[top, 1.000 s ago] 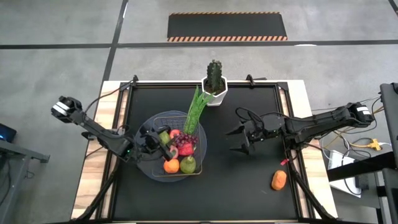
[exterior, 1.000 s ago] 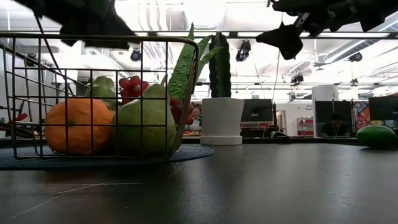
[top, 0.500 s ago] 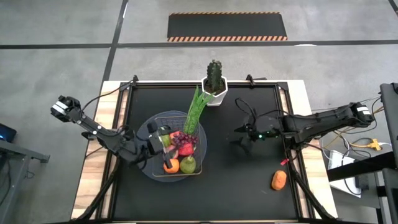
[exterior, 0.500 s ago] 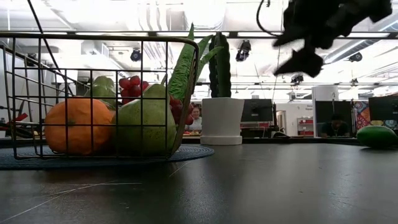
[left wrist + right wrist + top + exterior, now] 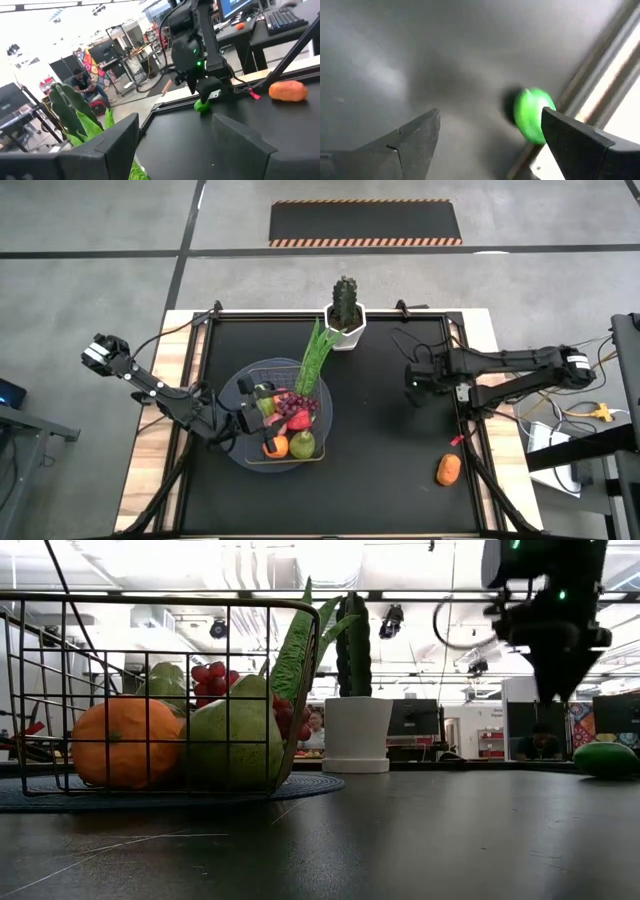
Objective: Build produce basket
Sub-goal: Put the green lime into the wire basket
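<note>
The dark wire basket (image 5: 240, 450) stands on a grey-blue disc at the table's left-middle. It holds an orange (image 5: 275, 446), a green pear (image 5: 302, 444), purple grapes (image 5: 291, 404), a red fruit and a long leafy stalk (image 5: 314, 360) that leans out over the far rim. My left gripper (image 5: 255, 418) hovers open and empty over the basket's left part. My right gripper (image 5: 413, 383) is open, points down, and hangs above a small green fruit (image 5: 531, 121) that lies on the mat near the table's right rail; the fruit also shows in the low view (image 5: 605, 760).
A cactus in a white pot (image 5: 345, 315) stands at the far middle, just behind the stalk. An orange vegetable (image 5: 449, 470) lies near the table's front right, with a small red piece (image 5: 457, 440) beside it. Bare black mat lies between basket and right gripper.
My right gripper has gone toward the table's right and far edges and has tipped from slanting to pointing down, and now stands over the green fruit. My left gripper has shifted a little toward the basket's middle. The produce has kept still.
</note>
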Action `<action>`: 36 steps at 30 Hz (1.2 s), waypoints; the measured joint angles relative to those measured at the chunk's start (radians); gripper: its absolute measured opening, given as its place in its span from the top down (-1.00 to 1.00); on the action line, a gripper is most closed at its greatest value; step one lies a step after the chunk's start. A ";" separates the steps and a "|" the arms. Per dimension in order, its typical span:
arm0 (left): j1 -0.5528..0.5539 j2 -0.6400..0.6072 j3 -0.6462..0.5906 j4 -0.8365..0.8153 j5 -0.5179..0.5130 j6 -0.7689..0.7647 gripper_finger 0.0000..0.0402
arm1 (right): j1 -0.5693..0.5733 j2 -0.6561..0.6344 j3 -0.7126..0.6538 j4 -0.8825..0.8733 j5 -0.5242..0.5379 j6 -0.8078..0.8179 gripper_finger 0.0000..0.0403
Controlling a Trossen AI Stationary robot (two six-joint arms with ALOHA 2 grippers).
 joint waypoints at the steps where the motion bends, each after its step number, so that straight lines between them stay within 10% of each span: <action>1: 0.000 0.000 0.000 0.000 0.000 0.007 -0.17 | -0.021 0.014 -0.005 -0.015 -0.023 -0.014 -0.62; 15: -0.001 0.000 -0.017 0.002 0.000 0.083 -0.17 | -0.271 0.283 -0.022 -0.070 -0.081 -0.299 -0.62; 36: 0.000 0.000 -0.023 0.002 -0.005 0.101 -0.17 | -0.283 0.581 -0.026 -0.061 0.024 -0.434 -0.61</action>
